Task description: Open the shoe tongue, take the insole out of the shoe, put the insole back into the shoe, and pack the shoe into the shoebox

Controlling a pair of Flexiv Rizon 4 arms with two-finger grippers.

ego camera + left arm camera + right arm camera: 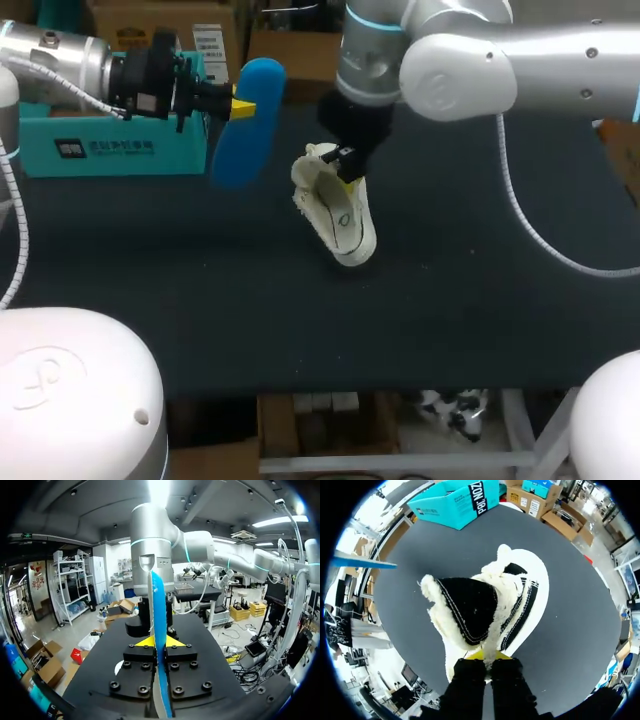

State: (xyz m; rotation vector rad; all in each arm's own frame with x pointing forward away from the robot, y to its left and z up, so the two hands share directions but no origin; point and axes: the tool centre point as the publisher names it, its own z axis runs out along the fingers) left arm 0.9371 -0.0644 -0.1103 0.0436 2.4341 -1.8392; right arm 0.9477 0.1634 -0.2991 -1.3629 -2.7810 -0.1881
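Shoe [338,215]: white, fleece-lined, black-tongued; centre of frame, on dark table [450,300].
Insole [245,120]: blue foam oval, aloft, upper left of centre.
Right gripper [345,170]: fingers pinched narrow on the shoe's fleecy rim.
Left gripper [238,105]: fingers clamped on the insole.
Risk: snagging or buckling on fleece from skewed entry; tipping from a slipped pinch.
Shoebox [100,145]: teal cardboard, upper left; contents hidden.

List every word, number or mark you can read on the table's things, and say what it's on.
Shoebox, front face: a white label line, too blurred to read.
Shoebox, side face in the right wrist view: large white letters, turned and partly cut off; not readable whole.
Shoe: a small oval mark, too small to read.
Insole: none.
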